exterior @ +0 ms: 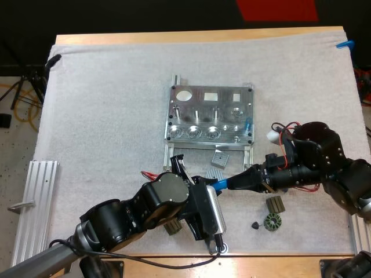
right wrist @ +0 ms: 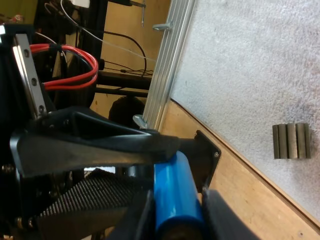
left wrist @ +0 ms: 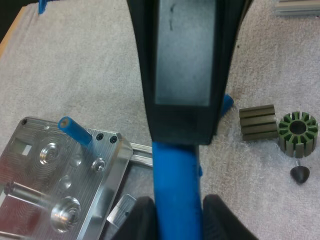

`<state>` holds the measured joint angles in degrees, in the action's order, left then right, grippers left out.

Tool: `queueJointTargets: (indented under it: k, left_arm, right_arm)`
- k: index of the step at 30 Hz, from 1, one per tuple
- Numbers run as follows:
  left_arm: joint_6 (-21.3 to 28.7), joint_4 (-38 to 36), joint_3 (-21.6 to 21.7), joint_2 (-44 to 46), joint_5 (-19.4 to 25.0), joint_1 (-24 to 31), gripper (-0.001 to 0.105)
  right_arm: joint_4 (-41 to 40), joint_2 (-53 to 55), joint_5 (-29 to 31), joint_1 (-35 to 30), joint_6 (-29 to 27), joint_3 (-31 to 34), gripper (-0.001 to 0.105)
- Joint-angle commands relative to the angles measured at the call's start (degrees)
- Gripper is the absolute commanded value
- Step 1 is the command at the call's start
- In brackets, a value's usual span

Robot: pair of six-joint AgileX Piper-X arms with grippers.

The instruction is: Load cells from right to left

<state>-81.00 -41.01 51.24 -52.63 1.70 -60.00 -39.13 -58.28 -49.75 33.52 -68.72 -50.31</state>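
A blue cylinder hangs over the mat in front of the metal fixture, held at both ends. My left gripper is shut on its left end; in the left wrist view its fingers press the cylinder from both sides. My right gripper is shut on the other end, its fingers squeezing the cylinder. A second blue cylinder stands tilted in the fixture's right edge, also seen in the left wrist view. The fixture's other holes look unfilled.
Two small grey metal blocks lie just before the fixture. An olive ribbed block, a green toothed ring and a small black cone sit under the right arm. An aluminium rail lies at the mat's left edge.
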Motion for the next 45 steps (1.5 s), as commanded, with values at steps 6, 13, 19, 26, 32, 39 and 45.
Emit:
queueJointTargets:
  k: [6,13,19,26,32,39,45]
  left_arm:
    - [0.0,1.0,0.1,0.2,0.3,-0.1,0.000]
    - [0.0,1.0,0.1,0.2,0.3,-0.1,0.000]
    - [0.0,1.0,0.1,0.2,-0.2,-0.1,0.012]
    - [-0.4,1.0,0.4,1.1,-0.2,-0.1,0.049]
    - [-2.8,-0.5,0.9,5.0,-0.2,-0.1,0.058]
    - [-9.0,-7.6,0.9,9.4,-0.1,-0.1,0.058]
    - [-17.7,-7.8,0.9,13.4,3.8,-0.1,0.058]
  right_arm:
    - [1.4,0.1,-0.6,0.1,-0.6,-0.2,0.009]
    - [1.4,0.1,-0.5,0.1,-3.5,-0.2,0.009]
    - [1.4,0.1,-0.2,0.1,-4.7,-0.2,0.009]
    - [1.2,0.1,0.1,0.1,-6.6,-0.2,0.009]
    - [0.7,0.1,2.6,0.1,-9.1,-0.2,0.009]
    - [-0.3,0.1,4.8,0.1,-11.6,-0.2,0.009]
    - [-5.5,0.1,11.3,0.1,-17.7,-0.2,0.009]
